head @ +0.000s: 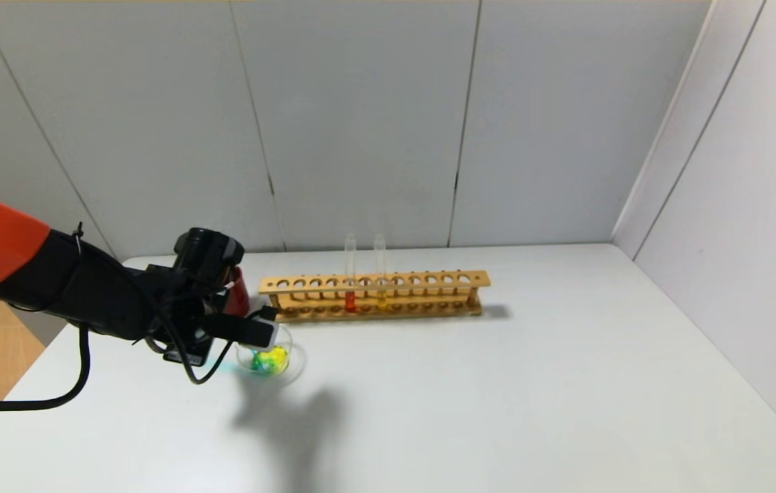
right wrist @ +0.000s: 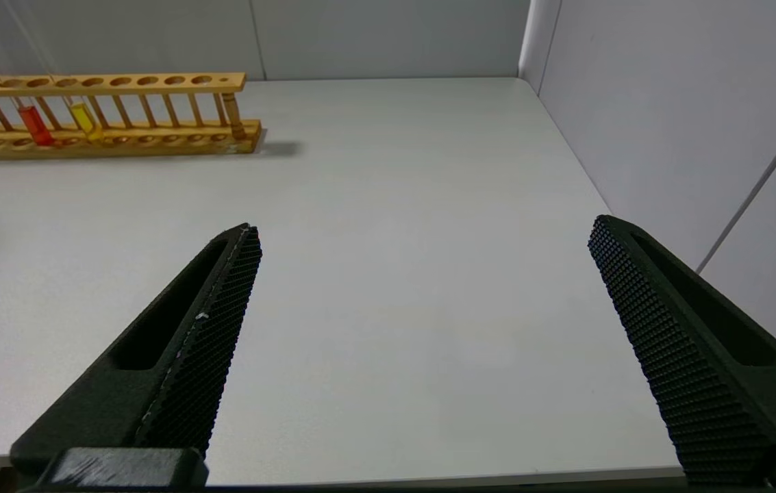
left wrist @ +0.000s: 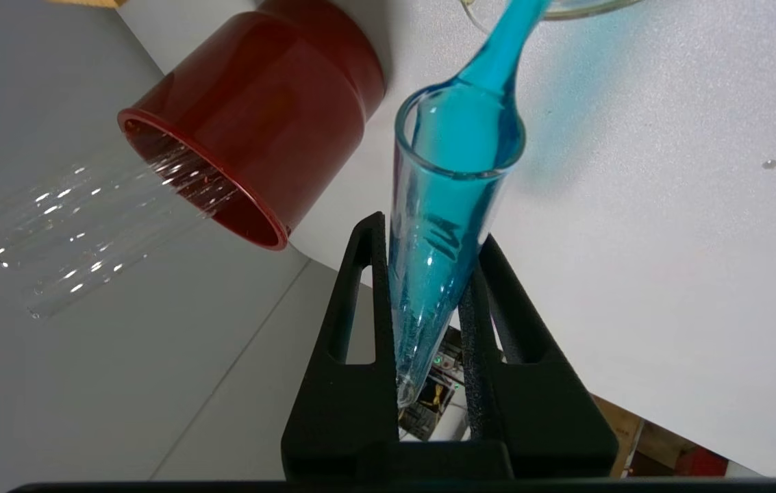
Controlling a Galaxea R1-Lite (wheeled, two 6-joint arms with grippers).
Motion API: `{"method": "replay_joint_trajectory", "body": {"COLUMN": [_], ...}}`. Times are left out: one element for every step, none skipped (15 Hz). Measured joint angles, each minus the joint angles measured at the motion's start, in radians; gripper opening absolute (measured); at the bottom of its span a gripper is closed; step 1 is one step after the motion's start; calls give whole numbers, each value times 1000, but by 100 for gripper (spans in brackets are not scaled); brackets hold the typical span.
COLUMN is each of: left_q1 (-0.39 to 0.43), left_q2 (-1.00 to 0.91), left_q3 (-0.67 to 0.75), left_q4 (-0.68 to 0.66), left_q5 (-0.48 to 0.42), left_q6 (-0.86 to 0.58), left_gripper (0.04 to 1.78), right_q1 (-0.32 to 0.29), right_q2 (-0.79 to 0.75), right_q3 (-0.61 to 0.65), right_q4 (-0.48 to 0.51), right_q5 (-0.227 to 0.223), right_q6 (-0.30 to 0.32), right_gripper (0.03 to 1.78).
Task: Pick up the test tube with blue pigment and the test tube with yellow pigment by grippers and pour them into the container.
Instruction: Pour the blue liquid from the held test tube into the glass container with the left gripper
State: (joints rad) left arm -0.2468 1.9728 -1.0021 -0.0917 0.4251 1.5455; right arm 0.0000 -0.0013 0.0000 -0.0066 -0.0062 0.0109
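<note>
My left gripper [head: 261, 330] [left wrist: 432, 229] is shut on the test tube with blue pigment [left wrist: 453, 171], tipped mouth-down over the container [head: 294, 361]. A teal stream runs from the tube's mouth into the dish, whose rim shows in the left wrist view [left wrist: 586, 7]. The dish holds yellow and blue-green liquid. A tube with yellow liquid is in view. My right gripper [right wrist: 425, 229] is open and empty above the table's right part, out of the head view.
A dark red cup [head: 238, 291] [left wrist: 257, 116] with clear empty tubes stands just behind the dish. A wooden rack [head: 374, 282] [right wrist: 100, 82] behind holds a red-liquid tube [head: 351, 301] and a yellow-liquid tube [head: 381, 299]. Walls close the back and right.
</note>
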Motion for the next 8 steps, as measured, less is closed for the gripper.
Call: {"method": "replay_joint_trajectory", "body": {"left_q1": [-2, -5, -6, -8, -11, -14, -15, -17], "left_q2": [7, 14, 20, 25, 28, 30, 34, 37], "left_q3": [-4, -6, -9, -13, -18, -23, -28, -33], "left_q4": [-2, -2, -2, -1, -1, -1, 0, 0], "left_q5": [0, 0, 0, 0, 0, 0, 0, 0], "left_q6": [-2, -2, -2, 0, 0, 1, 1, 1], "left_gripper": [32, 32, 32, 32, 32, 32, 32, 32], "right_q1": [0, 0, 0, 0, 0, 0, 0, 0], "right_q2": [0, 0, 0, 0, 0, 0, 0, 0], "right_q3": [0, 0, 0, 0, 0, 0, 0, 0], "right_q4": [0, 0, 0, 0, 0, 0, 0, 0], "right_q5": [0, 0, 0, 0, 0, 0, 0, 0], "right_q6": [0, 0, 0, 0, 0, 0, 0, 0], "right_gripper": [175, 175, 175, 175, 175, 175, 175, 175]}}
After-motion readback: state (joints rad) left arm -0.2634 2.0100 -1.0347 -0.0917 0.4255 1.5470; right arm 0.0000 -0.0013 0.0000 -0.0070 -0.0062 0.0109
